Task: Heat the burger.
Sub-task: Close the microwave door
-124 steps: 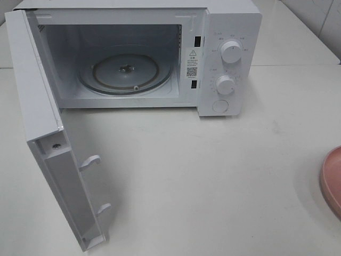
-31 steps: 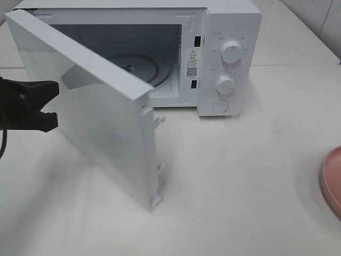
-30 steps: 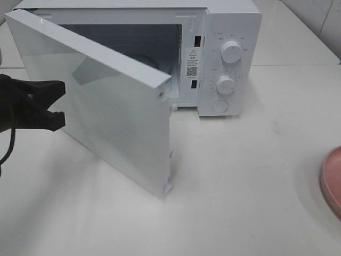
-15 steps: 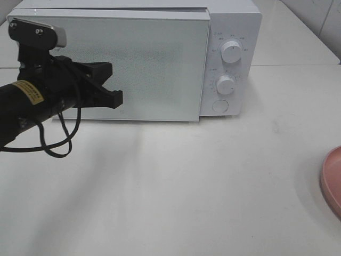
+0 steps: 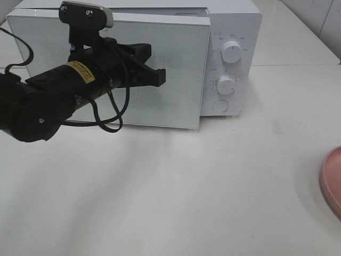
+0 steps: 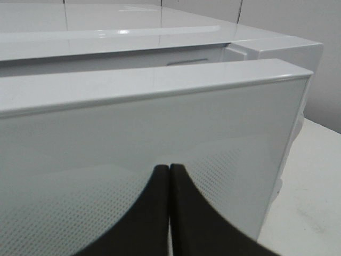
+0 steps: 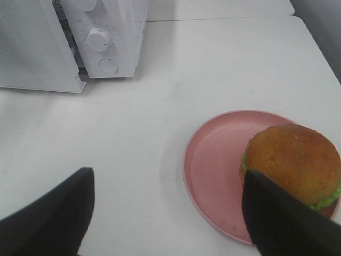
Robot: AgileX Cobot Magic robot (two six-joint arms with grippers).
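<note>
The burger (image 7: 294, 161), with a golden-brown bun and green lettuce, sits on the round pink plate (image 7: 213, 160) in the right wrist view. My right gripper (image 7: 168, 177) hovers above the plate's near side, open and holding nothing, and one finger (image 7: 279, 224) overlaps the burger's edge in the picture. The white microwave (image 5: 232, 21) stands at the back. Its door (image 5: 181, 69) is swung nearly shut, with a narrow gap along its top edge (image 6: 160, 80). My left gripper (image 5: 160, 80) is shut, and its fingertips (image 6: 160, 176) press against the door's glass front.
Two knobs (image 5: 232, 52) (image 5: 225, 84) and a round button (image 5: 220, 105) sit on the microwave's right-hand panel. The pink plate's rim (image 5: 333, 181) shows at the right edge of the white table (image 5: 213, 186). A tiled wall is at the back right.
The door has swung from wide open to almost against the microwave body. My left arm has followed it, moving right and inward across the door front. The right gripper shows no visible change.
</note>
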